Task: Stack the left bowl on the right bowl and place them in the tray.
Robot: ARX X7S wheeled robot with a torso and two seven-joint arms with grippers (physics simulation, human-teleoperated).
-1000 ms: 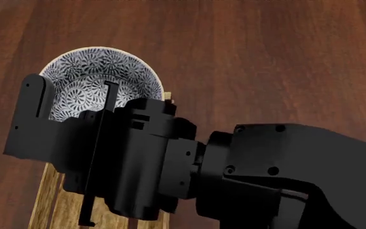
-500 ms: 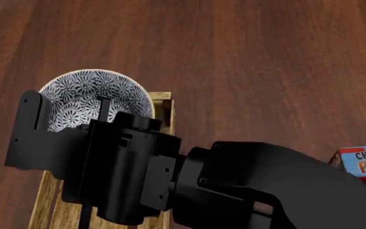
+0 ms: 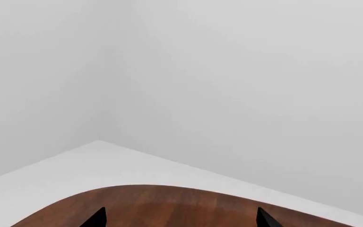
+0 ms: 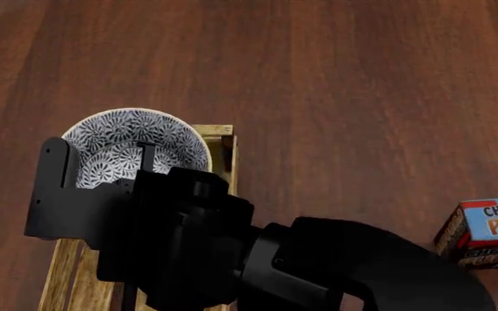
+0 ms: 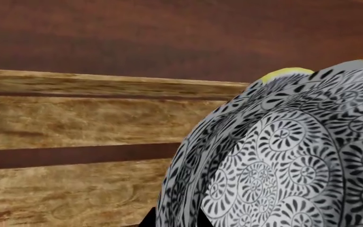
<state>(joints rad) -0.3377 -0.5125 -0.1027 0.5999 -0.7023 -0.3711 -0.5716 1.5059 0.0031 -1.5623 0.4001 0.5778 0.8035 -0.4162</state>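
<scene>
A white bowl with a black floral pattern (image 4: 137,146) hangs over the far end of the light-brown wooden tray (image 4: 220,137). My right gripper (image 4: 100,154) is shut on its near rim. In the right wrist view the patterned bowl (image 5: 282,156) fills the right side, its rim pinched between my right gripper's (image 5: 175,220) dark fingertips. A yellow rim (image 5: 286,73) peeks out behind it, so a second bowl seems nested there. The tray's slats (image 5: 74,123) lie just beyond. My left gripper (image 3: 180,218) is open and empty, out of the head view.
A blue and red chocolate pudding box (image 4: 487,230) stands on the dark wooden table (image 4: 362,97) at the right. My right arm hides most of the tray in the head view. The left wrist view shows the table's rounded edge (image 3: 168,208) and white walls.
My right gripper has carried the bowl nearer and lower, over the tray's far end. The pudding box has come into view at the right.
</scene>
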